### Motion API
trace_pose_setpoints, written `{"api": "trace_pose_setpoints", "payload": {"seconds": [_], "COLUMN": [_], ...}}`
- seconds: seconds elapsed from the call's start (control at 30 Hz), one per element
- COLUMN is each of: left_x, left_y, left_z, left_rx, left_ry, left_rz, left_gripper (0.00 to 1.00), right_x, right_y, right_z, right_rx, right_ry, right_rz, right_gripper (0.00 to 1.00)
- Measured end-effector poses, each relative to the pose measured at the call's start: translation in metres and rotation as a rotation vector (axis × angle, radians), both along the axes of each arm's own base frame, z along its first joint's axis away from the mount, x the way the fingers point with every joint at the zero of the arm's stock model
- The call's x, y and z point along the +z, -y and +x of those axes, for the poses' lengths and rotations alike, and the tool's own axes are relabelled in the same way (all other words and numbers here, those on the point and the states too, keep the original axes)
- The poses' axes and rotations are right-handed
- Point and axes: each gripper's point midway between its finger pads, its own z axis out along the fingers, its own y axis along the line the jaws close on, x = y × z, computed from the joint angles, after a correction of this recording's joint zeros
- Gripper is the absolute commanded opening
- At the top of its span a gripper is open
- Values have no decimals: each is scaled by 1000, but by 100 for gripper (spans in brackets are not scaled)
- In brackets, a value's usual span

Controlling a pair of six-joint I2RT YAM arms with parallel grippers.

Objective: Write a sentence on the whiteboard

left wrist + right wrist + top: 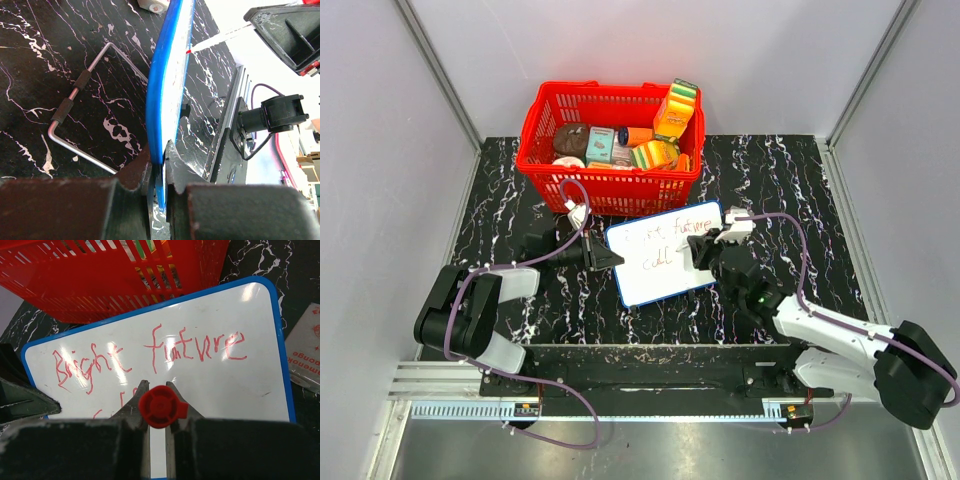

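The whiteboard [660,285], white with a blue frame, lies at a tilt in front of the red basket. Red lettering [670,232] is on it in two lines. In the right wrist view the top line [195,347] reads "Bright future", and a shorter second line is partly hidden behind my fingers. My left gripper [612,260] is shut on the whiteboard's left edge, and the left wrist view shows its blue frame [162,100] clamped in that gripper [162,165]. My right gripper [157,390] is shut on a red marker [159,406], over the board's right part [702,250]. The marker's tip [189,51] is at the board's surface.
The red basket [545,175] with several packaged items stands just behind the board. A bent metal handle with black grips [70,100] lies on the black marbled table under the board. A flat packet [305,350] lies right of the board. Grey walls close in the sides.
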Motion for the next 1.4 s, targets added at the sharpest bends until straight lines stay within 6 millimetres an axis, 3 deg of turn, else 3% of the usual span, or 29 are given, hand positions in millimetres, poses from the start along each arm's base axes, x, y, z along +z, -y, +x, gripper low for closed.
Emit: {"api": "trace_pose_setpoints", "payload": {"seconds": [0.87,1.4], "left_x": [0,0], "left_y": [0,0], "left_z": [0,0], "left_rx": [1,1], "left_ry": [-2,-2], "left_rz": [1,1], "left_gripper": [0,0], "right_x": [-7,-17], "right_y": [-9,0], "right_z": [-3,-11], "right_rx": [48,38], "right_ry": [-24,-50], "right_rz": [3,-8], "right_gripper": [0,0]}}
